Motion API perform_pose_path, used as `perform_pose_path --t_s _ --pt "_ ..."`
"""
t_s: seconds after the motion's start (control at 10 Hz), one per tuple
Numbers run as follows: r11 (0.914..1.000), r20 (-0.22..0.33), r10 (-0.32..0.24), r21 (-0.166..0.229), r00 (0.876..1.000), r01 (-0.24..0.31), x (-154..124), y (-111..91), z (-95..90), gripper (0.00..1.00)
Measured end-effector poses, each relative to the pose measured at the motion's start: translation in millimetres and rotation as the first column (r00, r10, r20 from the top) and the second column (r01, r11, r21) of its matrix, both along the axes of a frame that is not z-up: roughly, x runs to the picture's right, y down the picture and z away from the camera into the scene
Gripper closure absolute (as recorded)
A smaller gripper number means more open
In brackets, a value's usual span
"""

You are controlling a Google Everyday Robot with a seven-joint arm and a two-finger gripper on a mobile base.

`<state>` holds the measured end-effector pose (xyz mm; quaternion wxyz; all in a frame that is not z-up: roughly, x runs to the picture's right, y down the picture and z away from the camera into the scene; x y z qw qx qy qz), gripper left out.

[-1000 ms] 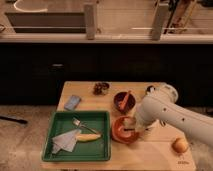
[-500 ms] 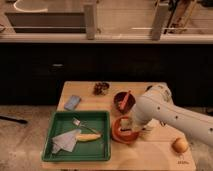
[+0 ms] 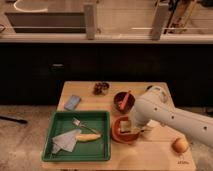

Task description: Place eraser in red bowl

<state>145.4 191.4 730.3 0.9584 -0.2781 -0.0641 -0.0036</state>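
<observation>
**Warm light on the table, dark behind**

Soft, warm light falls from above onto the wooden table (image 3: 150, 152), and the white arm (image 3: 170, 116) catches it brightest. The gripper (image 3: 131, 129) sits low over the red bowl (image 3: 116, 132), in the arm's shade. Beyond the table's far edge, a deep black band. No hard glare; shadows are faint.

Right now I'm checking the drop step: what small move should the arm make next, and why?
Probably open the fingers to release. The gripper is shut on the small pale rectangular eraser, and it hangs inside the rim of the wide orange-red round bowl, so letting go should drop the block into it.
</observation>
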Motion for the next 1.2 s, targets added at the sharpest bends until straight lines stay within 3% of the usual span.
perform_pose_path --t_s 0.3,0.4,1.0,1.2 --pt "1.0000 -0.003 0.004 -0.001 1.000 -0.004 2.3 0.8 8.2 0.99" --pt "1.0000 -0.003 0.006 -0.002 1.000 -0.006 2.7 0.5 10.4 0.93" --pt "1.0000 -0.003 0.000 -0.006 1.000 0.000 1.2 -1.4 16.0 0.30" --pt "1.0000 0.000 0.000 -0.008 1.000 0.000 0.7 -2.1 15.9 0.20"
